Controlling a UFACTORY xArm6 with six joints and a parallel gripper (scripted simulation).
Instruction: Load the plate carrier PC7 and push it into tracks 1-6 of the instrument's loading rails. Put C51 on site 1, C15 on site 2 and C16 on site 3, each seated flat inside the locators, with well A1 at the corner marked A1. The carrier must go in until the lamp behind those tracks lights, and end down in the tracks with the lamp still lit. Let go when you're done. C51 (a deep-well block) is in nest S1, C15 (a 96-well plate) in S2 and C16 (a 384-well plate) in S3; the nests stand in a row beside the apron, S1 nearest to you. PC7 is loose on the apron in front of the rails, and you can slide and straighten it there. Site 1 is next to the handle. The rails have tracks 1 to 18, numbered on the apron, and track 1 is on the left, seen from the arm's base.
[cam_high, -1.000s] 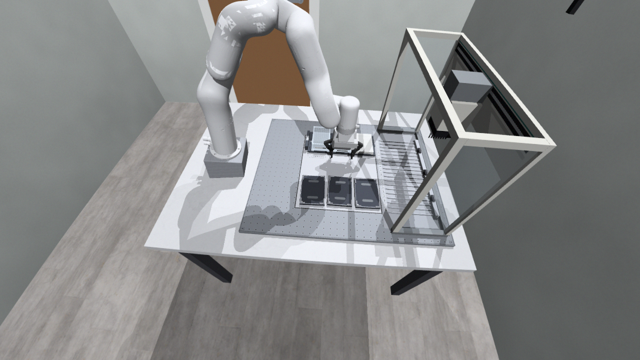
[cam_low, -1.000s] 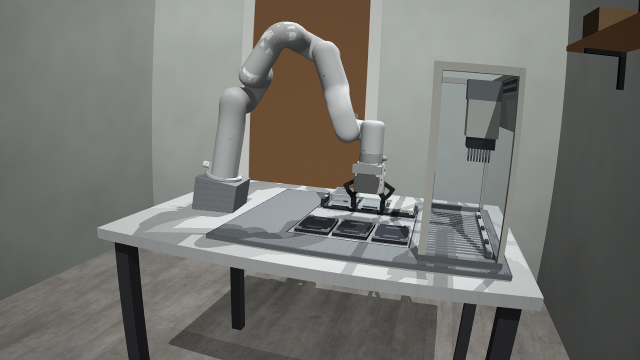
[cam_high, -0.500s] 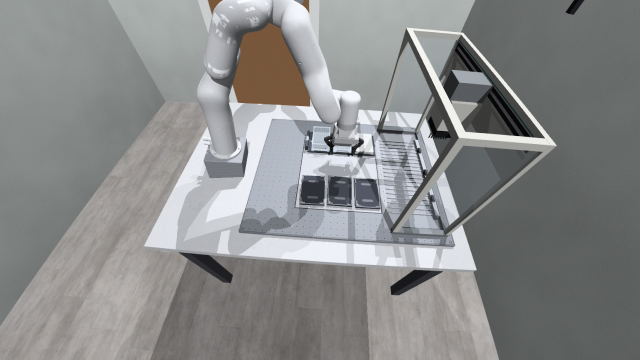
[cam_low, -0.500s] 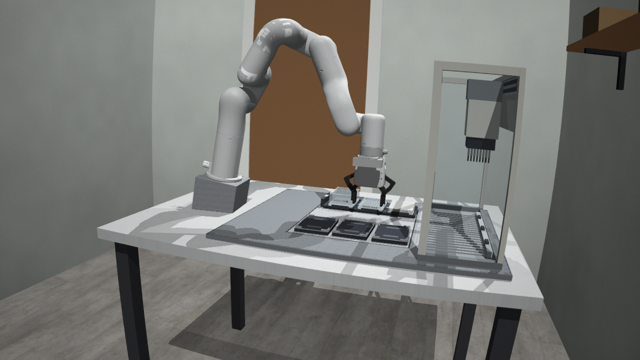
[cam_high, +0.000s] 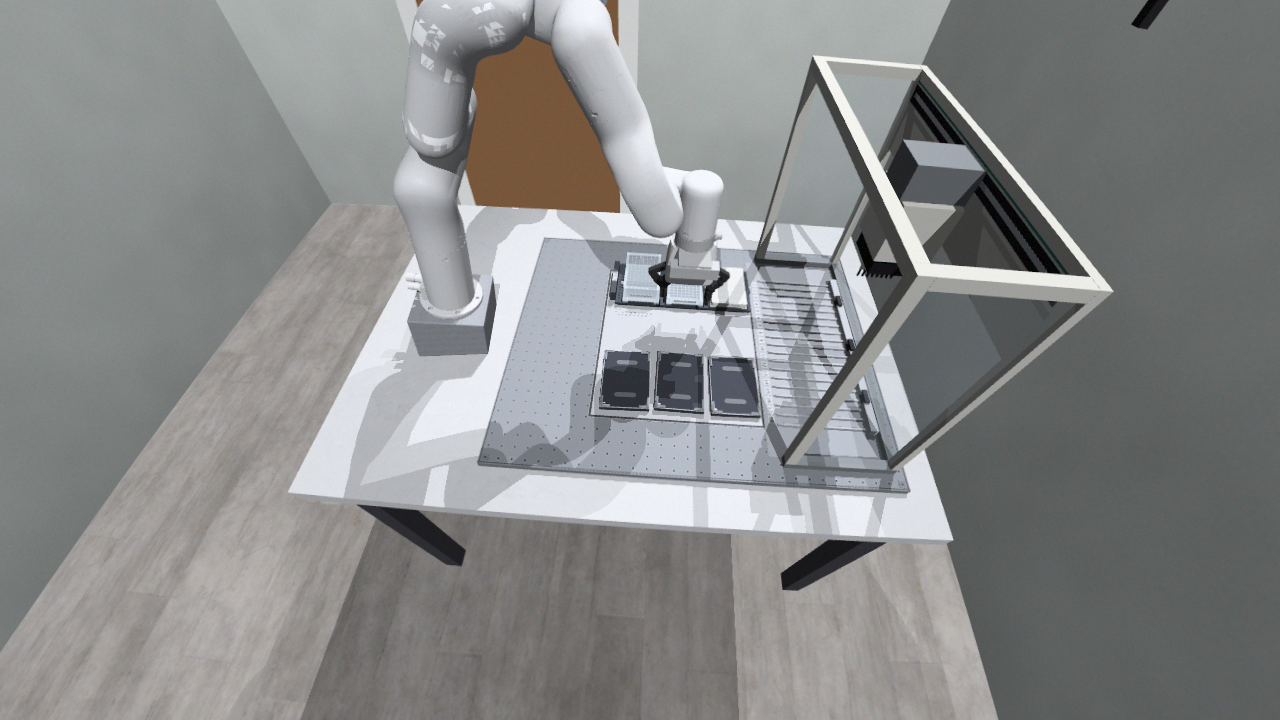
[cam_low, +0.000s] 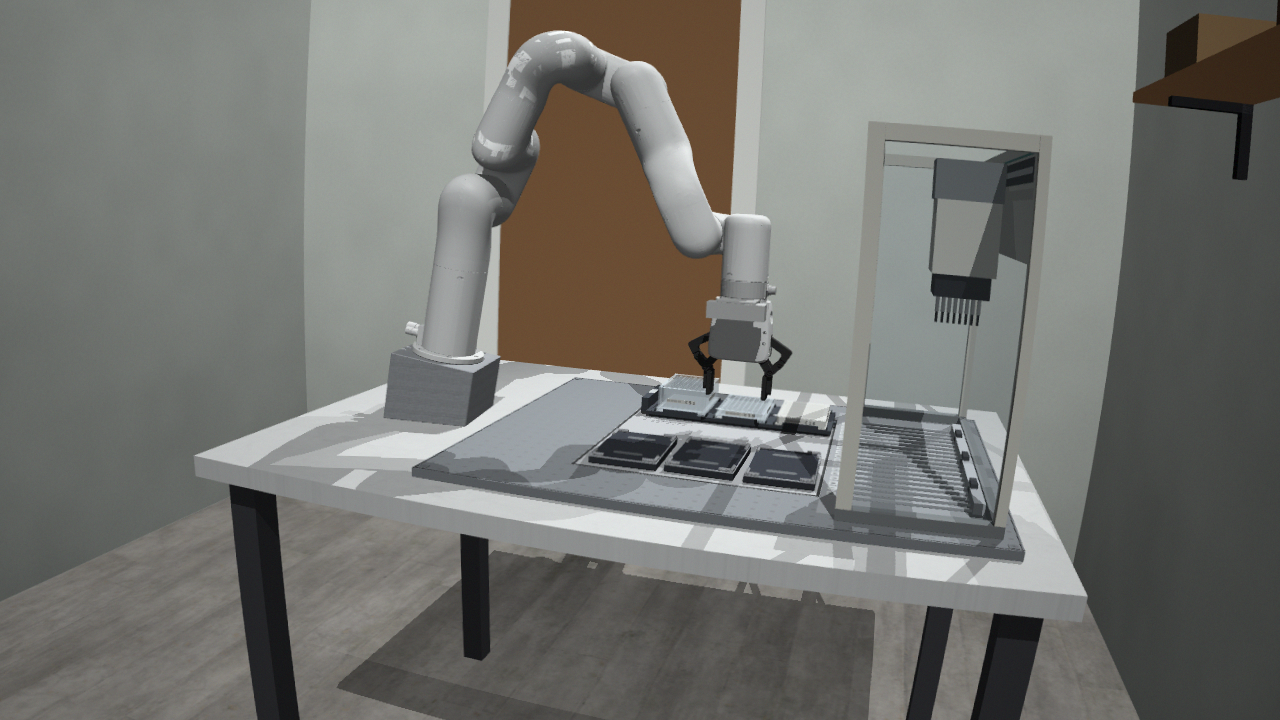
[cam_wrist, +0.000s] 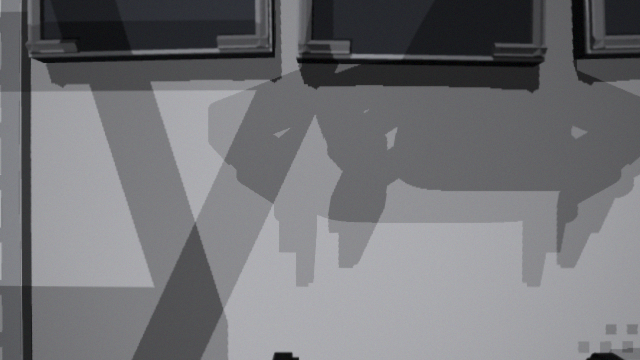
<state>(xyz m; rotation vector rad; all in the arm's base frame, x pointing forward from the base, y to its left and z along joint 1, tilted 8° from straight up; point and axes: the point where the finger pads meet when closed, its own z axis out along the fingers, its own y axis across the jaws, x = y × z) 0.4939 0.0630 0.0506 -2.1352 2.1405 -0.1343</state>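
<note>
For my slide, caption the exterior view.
Open claw hovers above the plates on carrier PC7, three nests vacant.
</note>
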